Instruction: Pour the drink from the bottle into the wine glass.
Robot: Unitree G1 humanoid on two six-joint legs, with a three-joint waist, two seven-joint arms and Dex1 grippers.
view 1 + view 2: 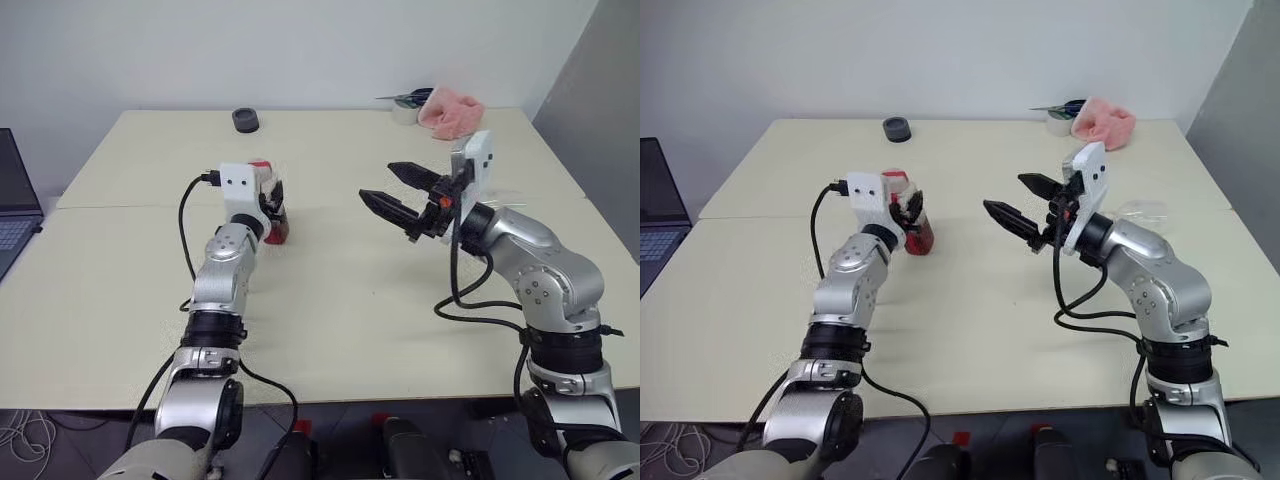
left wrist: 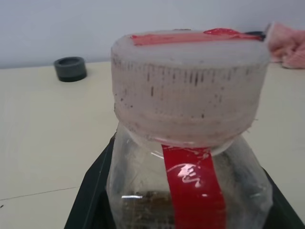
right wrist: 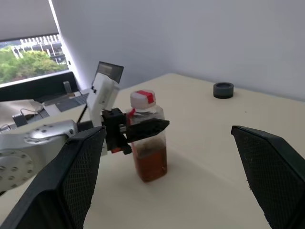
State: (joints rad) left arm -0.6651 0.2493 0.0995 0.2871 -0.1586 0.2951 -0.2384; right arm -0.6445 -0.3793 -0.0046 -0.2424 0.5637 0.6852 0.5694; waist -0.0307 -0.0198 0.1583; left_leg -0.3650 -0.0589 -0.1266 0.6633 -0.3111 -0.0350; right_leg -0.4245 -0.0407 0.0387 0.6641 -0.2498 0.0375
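Held just above the pale table (image 1: 330, 300), the bottle (image 3: 148, 138) was clamped in the left gripper (image 1: 910, 212), whose black fingers (image 3: 145, 129) pressed against its clear sides just below the cap (image 3: 143, 98). That cap looked whitish with a red strip across its top, and a red label strip (image 2: 195, 186) ran down the bottle's side. The drink (image 3: 150, 162), a reddish-amber liquid, filled only the lower part of the bottle. The bottle's base was just clear of the table, near the seam (image 1: 330, 206) where two tabletops met.

The right gripper (image 1: 400, 195) hung above the table, well apart from the bottle and to its right, pointing toward it with its two black fingers (image 1: 385, 208) spread wide and nothing between them.

The wine glass (image 1: 1140, 210) was a faint clear shape on the table just behind the right arm; its stem and foot could not be made out.

Toward the far edge sat a small dark round object (image 1: 246, 120), and at the far right corner a pink cloth (image 1: 452, 110) lay beside a roll of tape (image 1: 405, 112). A laptop (image 1: 15, 200) showed at the left edge
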